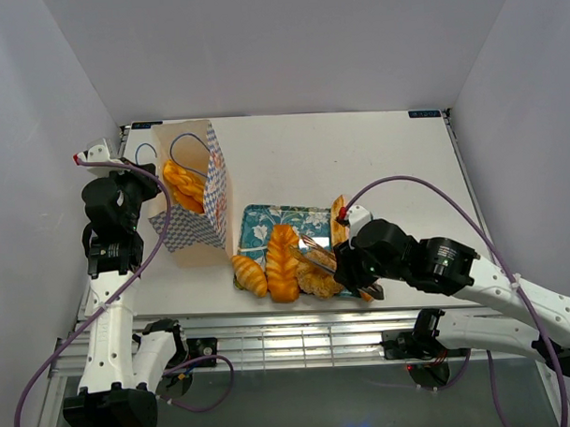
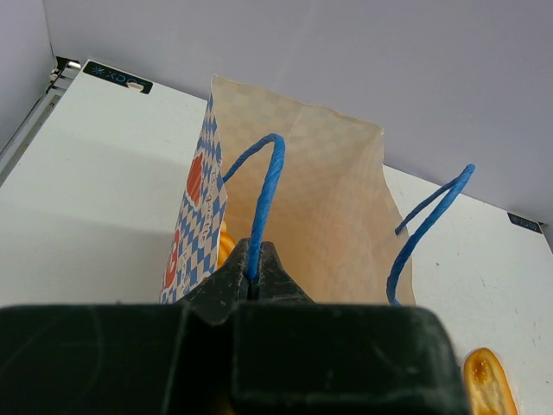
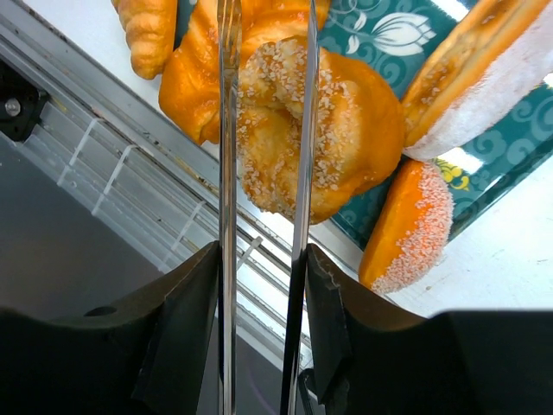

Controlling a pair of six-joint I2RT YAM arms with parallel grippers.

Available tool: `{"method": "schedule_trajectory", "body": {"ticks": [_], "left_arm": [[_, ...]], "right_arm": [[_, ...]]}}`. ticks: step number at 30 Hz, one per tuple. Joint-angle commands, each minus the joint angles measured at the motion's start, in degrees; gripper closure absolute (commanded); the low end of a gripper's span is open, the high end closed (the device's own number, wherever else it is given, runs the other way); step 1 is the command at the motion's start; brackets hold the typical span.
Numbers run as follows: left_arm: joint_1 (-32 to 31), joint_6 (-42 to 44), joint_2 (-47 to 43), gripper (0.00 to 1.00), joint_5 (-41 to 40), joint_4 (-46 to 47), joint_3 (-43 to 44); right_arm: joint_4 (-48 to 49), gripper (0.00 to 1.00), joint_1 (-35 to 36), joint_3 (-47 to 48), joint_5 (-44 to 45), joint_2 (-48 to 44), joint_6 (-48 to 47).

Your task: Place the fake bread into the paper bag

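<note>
The paper bag [image 1: 198, 200] stands upright at the left, with a braided piece of fake bread [image 1: 183, 184] inside. My left gripper [image 2: 253, 278] is shut on one blue cord handle [image 2: 263, 194] of the bag. My right gripper [image 3: 263, 259] is part open around metal tongs [image 3: 228, 130]. The tongs' two blades run across a sugared pastry [image 3: 350, 130] at the tray's near edge. I cannot tell whether they pinch it. A croissant [image 1: 250, 274] and a braided loaf [image 1: 282, 260] lie beside it.
The teal floral tray [image 1: 263, 220] sits right of the bag. Two sugar-edged pieces [image 3: 484, 78] [image 3: 406, 229] lie on its right side. The table's near edge and a metal rail [image 1: 298, 330] run just below the pastries. White walls enclose the table.
</note>
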Motion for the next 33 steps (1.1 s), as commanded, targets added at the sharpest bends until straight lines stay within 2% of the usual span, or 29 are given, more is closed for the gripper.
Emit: {"method": "schedule_trajectory", "body": {"ticks": [1,6,25,33], "left_arm": [[-0.14,0.36,-0.32,1.00,0.62,-0.48,-0.51],[-0.14,0.36,-0.06,1.00,0.54,-0.56,-0.51],[-0.22,0.36,-0.59,1.00,0.45,-0.56,-0.51],[-0.22,0.27,-0.50,1.00,0.71,-0.56,-0.51]], "right_arm": [[-3.16,0.52,0.37,4.30,4.43,-2.24,-0.85],[-5.36,0.51,0.29,4.13,7.69,-3.30,0.48],[-10.46,0.51,0.29,-0.88,0.94,-10.86,3.99],[-12.48,0.51,0.37,-3.87,2.32,-11.83,4.52]]}}
